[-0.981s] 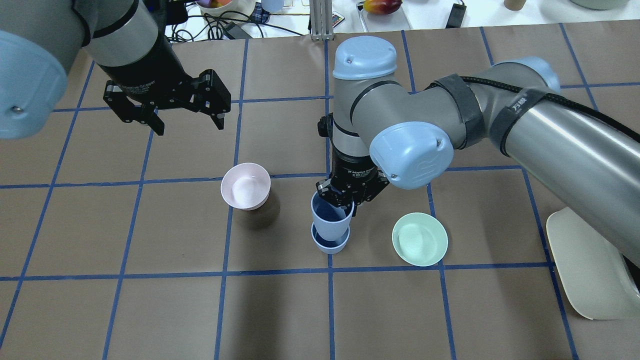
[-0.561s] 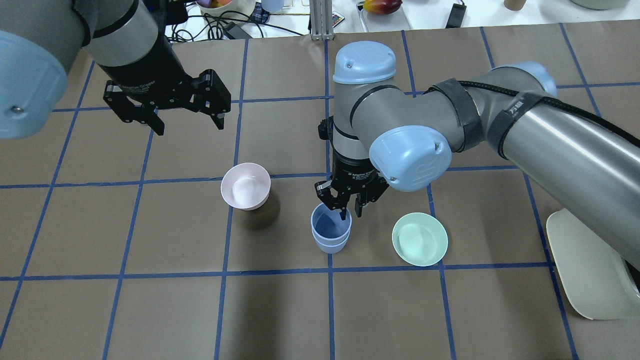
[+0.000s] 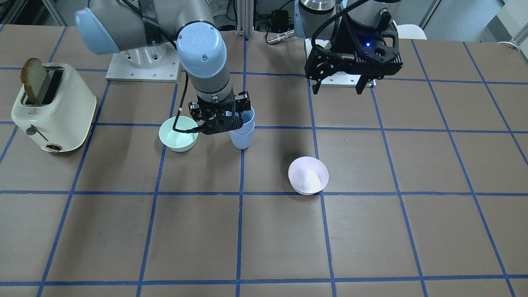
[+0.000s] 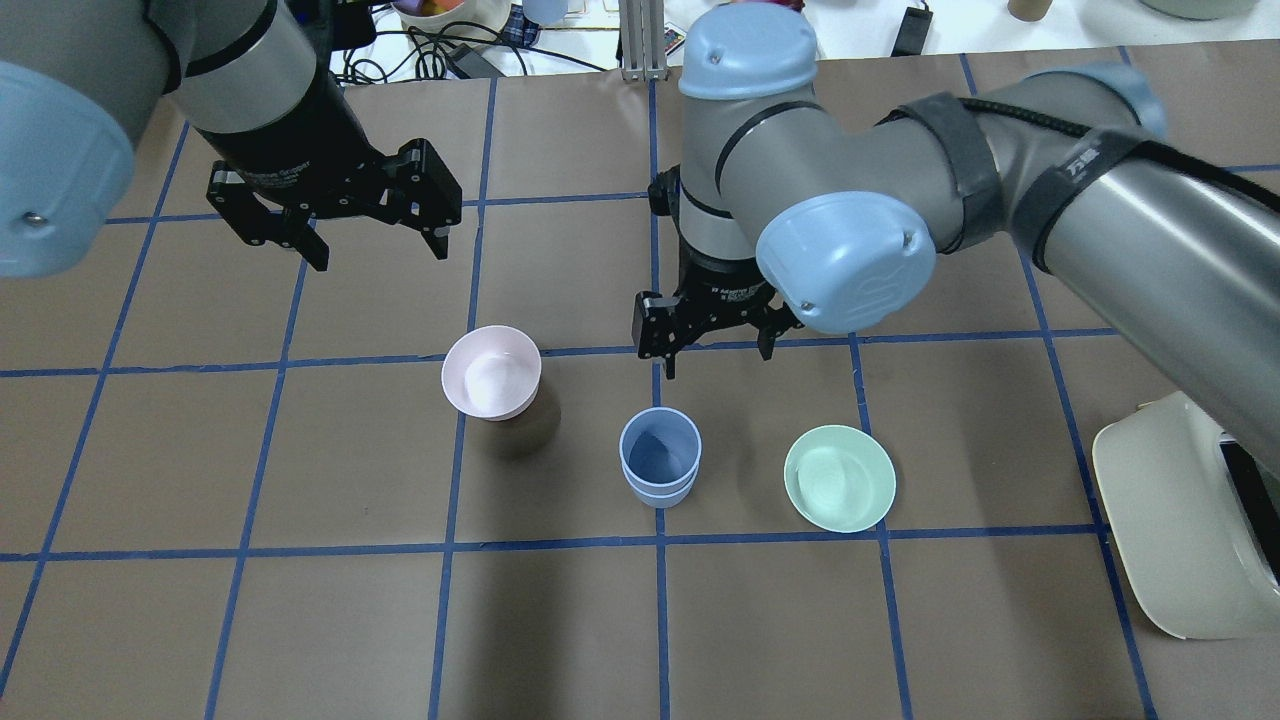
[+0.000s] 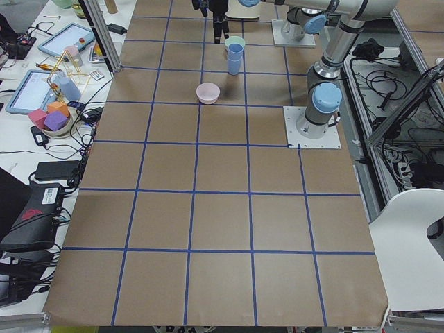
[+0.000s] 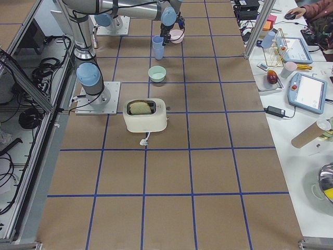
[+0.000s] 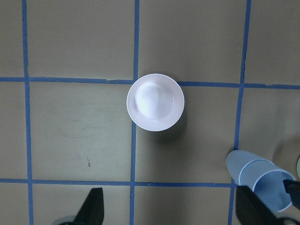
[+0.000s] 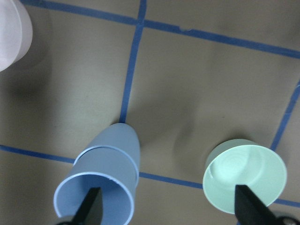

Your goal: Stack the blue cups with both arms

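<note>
Two nested blue cups (image 4: 659, 460) stand free below the spread right claw (image 4: 715, 358).

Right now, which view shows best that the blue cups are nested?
Right wrist-mounted: the blue cups are large, outer rim ringing the inner wall. Overhead exterior shows both rims, smaller; front-facing has the right gripper partly covering them; side views show them tiny.

White print on the body of the left tool (image 4: 378, 250) seems to read "Adaptive Gripper"; the right tool (image 4: 715, 358) carries a like line, too small to be sure; a strap (image 4: 1085, 160) on the right arm (image 4: 1150, 240) bears unreadable white marks.
</note>
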`<act>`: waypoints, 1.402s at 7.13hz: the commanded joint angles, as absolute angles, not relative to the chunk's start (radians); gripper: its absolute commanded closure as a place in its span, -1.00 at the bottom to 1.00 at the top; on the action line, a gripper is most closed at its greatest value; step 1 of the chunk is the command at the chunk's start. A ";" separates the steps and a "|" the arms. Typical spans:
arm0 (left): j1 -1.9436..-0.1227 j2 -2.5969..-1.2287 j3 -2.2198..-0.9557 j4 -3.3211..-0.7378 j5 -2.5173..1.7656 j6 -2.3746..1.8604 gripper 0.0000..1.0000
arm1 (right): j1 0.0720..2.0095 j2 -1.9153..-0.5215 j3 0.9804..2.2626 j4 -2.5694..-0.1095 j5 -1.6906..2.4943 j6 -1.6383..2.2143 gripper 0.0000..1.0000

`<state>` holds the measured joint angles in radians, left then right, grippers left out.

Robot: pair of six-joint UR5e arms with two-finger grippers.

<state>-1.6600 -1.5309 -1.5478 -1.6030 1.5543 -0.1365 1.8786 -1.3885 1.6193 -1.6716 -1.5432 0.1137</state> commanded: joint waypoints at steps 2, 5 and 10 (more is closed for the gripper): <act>-1.660 -1.529 -1.548 -1.603 1.555 -0.137 -1.00 | 1.697 -1.469 1.568 -1.561 -1.622 0.074 -1.00; -1.660 -1.529 -1.548 -1.601 1.555 -0.137 -1.00 | 1.553 -1.572 1.563 -1.468 -1.631 0.066 -1.00; -1.660 -1.529 -1.548 -1.603 1.555 -0.137 -1.00 | 1.563 -1.626 1.543 -1.425 -1.550 0.067 -1.00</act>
